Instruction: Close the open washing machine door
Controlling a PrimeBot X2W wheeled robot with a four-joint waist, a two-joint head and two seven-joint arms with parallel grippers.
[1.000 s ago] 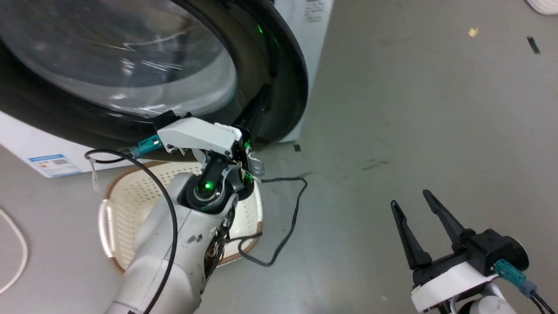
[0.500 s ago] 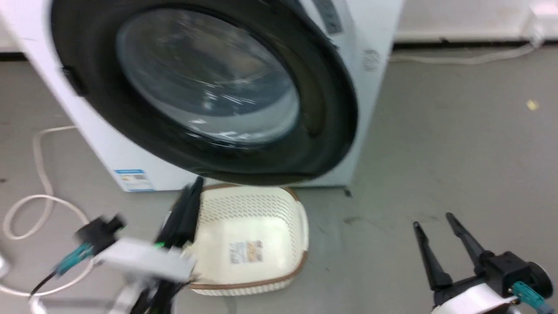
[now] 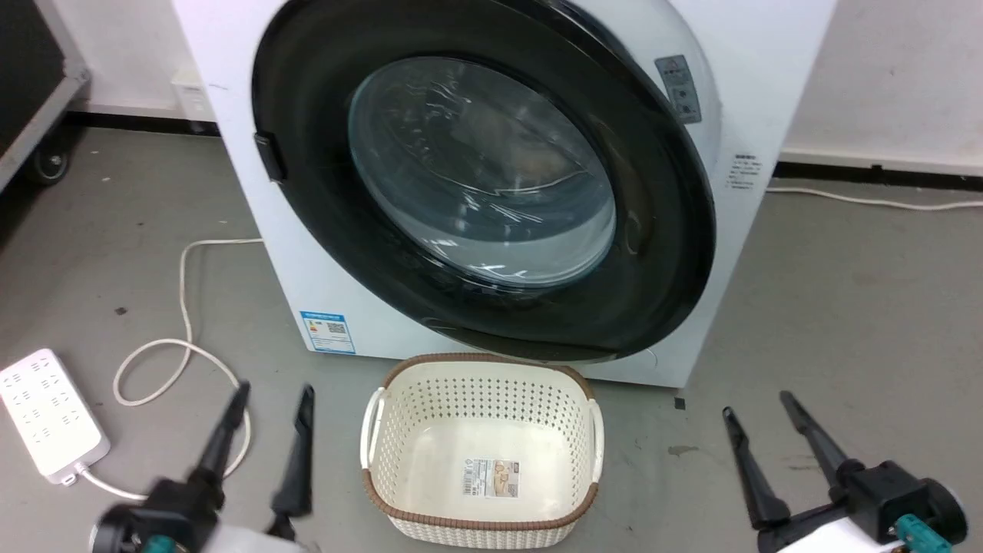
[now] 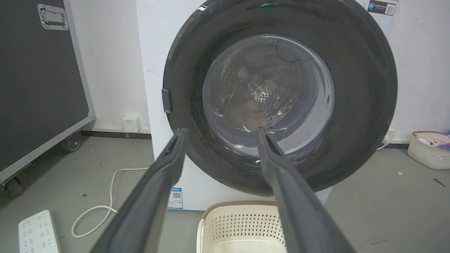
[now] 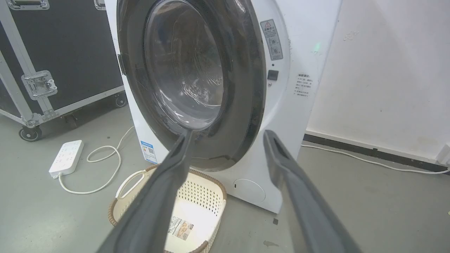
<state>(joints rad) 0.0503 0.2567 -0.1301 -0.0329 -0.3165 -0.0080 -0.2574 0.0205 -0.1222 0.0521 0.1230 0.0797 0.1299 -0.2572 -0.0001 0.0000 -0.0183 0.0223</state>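
1. The washing machine door [image 3: 491,184] is ajar, its right side standing out from the front of the washing machine [image 3: 760,92]. Its black frame stands off the body on the right, and my right wrist view shows a gap there. I judge it still partly open, so the latch has not caught.
2. My left end effector [image 3: 274,388] hangs in front of the washing machine, off its lower left corner. The fingers are spread, empty, and touching nothing.
3. My right end effector [image 3: 756,404] hangs in front of the washing machine's lower right corner, fingers likewise apart and empty.
4. Both stand well apart from the washing machine, though the door still needs pushing.
5. The laundry basket [image 3: 484,359] sits on the floor just in front of the washing machine, beneath the door's lower edge. It is low enough not to block the door.
6. To shut the door, I would press the frame's right edge.
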